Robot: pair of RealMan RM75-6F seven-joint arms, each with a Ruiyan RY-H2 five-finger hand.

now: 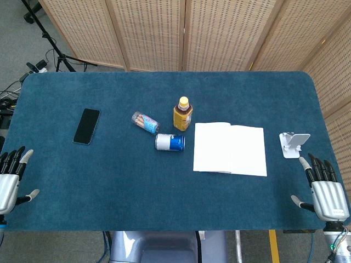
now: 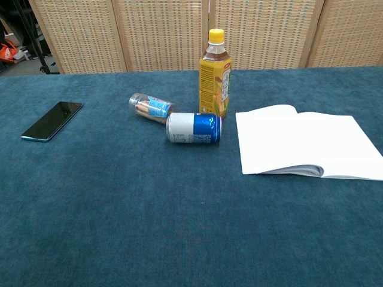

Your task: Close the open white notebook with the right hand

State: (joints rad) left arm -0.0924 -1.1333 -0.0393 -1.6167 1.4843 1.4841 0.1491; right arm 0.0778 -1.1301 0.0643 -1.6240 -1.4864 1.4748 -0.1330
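The white notebook [image 1: 230,148] lies open and flat on the blue table, right of centre; the chest view shows the notebook [image 2: 308,143] with its pages spread. My right hand [image 1: 324,189] hovers at the table's front right corner, fingers apart and holding nothing, well to the right of the notebook and nearer than it. My left hand [image 1: 10,178] sits at the front left edge, also empty with fingers spread. Neither hand appears in the chest view.
A yellow-capped tea bottle [image 1: 182,113] stands just left of the notebook's far corner. A blue can [image 1: 169,142] lies on its side beside the notebook. A small clear jar [image 1: 145,122] lies further left, a black phone [image 1: 86,126] beyond it. A white stand [image 1: 292,144] sits right of the notebook.
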